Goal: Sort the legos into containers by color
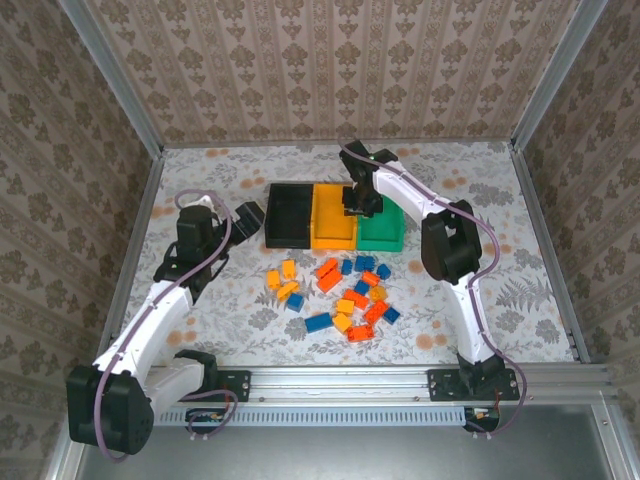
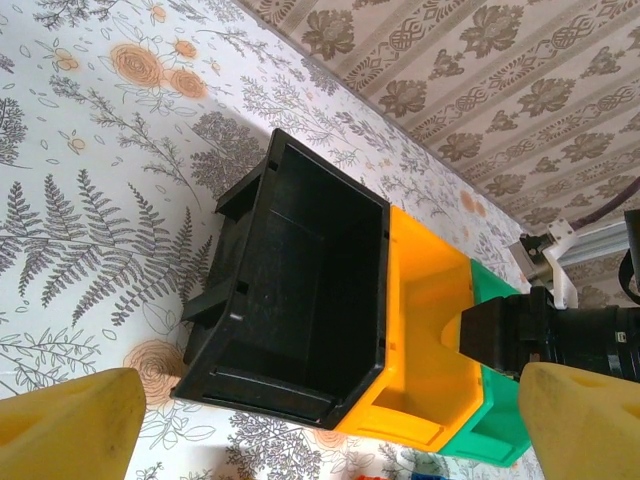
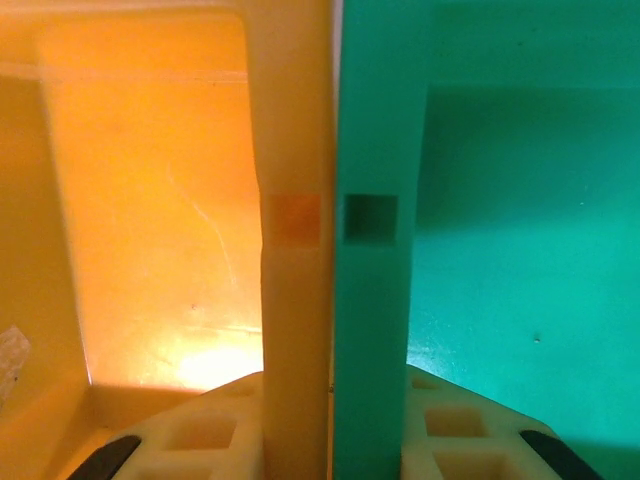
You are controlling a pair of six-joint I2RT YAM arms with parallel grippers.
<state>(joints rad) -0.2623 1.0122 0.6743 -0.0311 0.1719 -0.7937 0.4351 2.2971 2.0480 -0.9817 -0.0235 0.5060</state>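
Legos point(image 1: 355, 298) scattered loose on desk point(image 1: 500, 200), just before row: black bin point(image 1: 288, 215), yellow-orange bin point(image 1: 333, 222), green bin point(image 1: 385, 232). Right fingers point(image 3: 200, 430) pinched astride adjoining walls point(image 3: 330, 250) of the latter two. Left fingers point(image 2: 70, 420) wide apart, empty, near black bin.

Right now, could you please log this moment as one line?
left fingers open, empty | right fingers shut on yellow-orange/green bin walls | legos on table

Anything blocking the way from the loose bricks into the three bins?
Yes: the right gripper sits astride the touching walls of the yellow-orange plastic bin and green plastic bin. The black plastic bin stands open.
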